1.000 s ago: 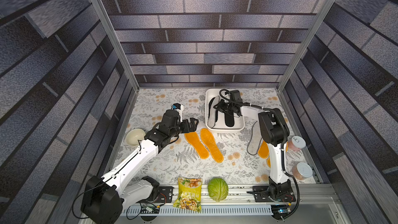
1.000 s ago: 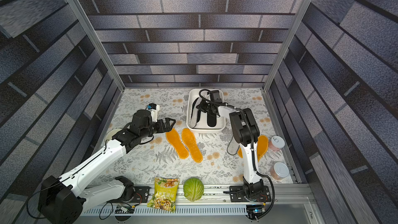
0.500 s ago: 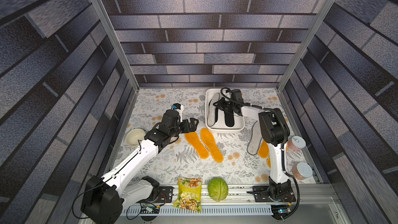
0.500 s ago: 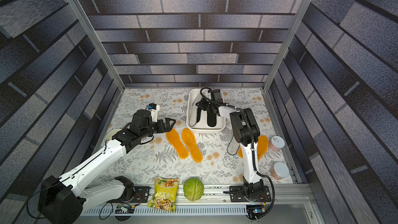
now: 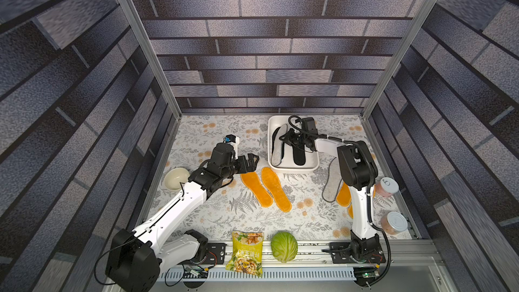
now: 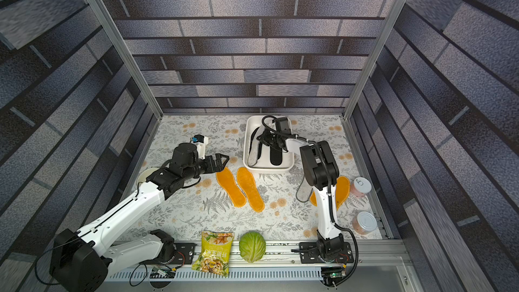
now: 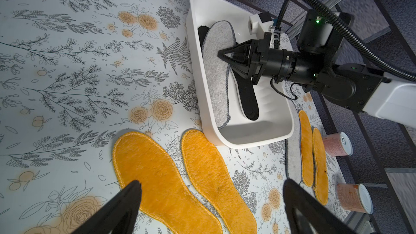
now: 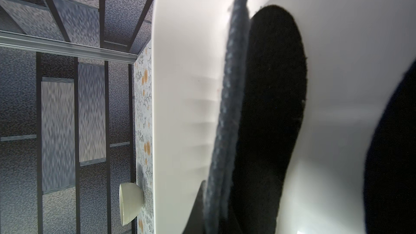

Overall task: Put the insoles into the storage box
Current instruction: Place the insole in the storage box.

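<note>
Floral-print tabletop (image 5: 224, 220) inside brick-patterned walls: the white storage box (image 5: 292, 167) sits near the back wall. It holds a grey insole (image 5: 278, 147) propped against its side wall and a black insole (image 5: 299, 155) lying flat. A second black insole (image 7: 202, 30) shows only as a sliver beneath the grey one. By the right arm, a second grey insole (image 5: 328, 183) and two orange insoles (image 6: 344, 189) lie partly hidden on the table. The right gripper (image 7: 221, 54) reaches into the box, jaws closed, its tip at the propped grey insole. It appears to be pinching that insole by its edge. The left gripper (image 5: 251, 161) hangs wide open over the ends of two more orange insoles (image 5: 276, 189), which lie side by side just beside the box.
</note>
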You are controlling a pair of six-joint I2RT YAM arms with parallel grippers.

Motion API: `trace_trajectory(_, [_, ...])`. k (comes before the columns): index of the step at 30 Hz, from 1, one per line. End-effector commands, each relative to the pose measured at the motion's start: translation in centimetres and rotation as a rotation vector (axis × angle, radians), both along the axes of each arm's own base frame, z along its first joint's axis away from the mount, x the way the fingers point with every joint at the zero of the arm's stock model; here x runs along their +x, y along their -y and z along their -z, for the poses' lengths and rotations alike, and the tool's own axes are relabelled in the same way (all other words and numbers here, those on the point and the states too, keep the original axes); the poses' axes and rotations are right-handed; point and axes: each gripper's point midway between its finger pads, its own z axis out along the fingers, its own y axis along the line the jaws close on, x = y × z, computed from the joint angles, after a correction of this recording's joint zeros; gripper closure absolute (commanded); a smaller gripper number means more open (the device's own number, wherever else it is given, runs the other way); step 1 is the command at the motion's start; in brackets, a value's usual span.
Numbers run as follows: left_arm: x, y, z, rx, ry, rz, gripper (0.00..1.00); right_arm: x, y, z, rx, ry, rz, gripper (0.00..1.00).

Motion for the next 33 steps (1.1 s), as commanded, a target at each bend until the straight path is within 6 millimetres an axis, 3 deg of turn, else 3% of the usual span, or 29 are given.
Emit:
trace_trajectory(1, [0.0,0.0,0.2,-0.01,-0.014,0.0,0.0,0.3,0.6,1.3,-0.035,-0.024,0.002,0.92])
trace_trajectory(13, [-0.1,0.0,0.3,-0.011,-0.015,0.0,0.0,0.7,-0.7,-0.8,0.091,0.051,-0.026,0.91])
trace_trajectory(33, [-0.4,-0.4,0.3,-0.006,-0.012,-0.01,0.0,0.6,-0.5,1.8,0.063,-0.022,-0.013,0.91])
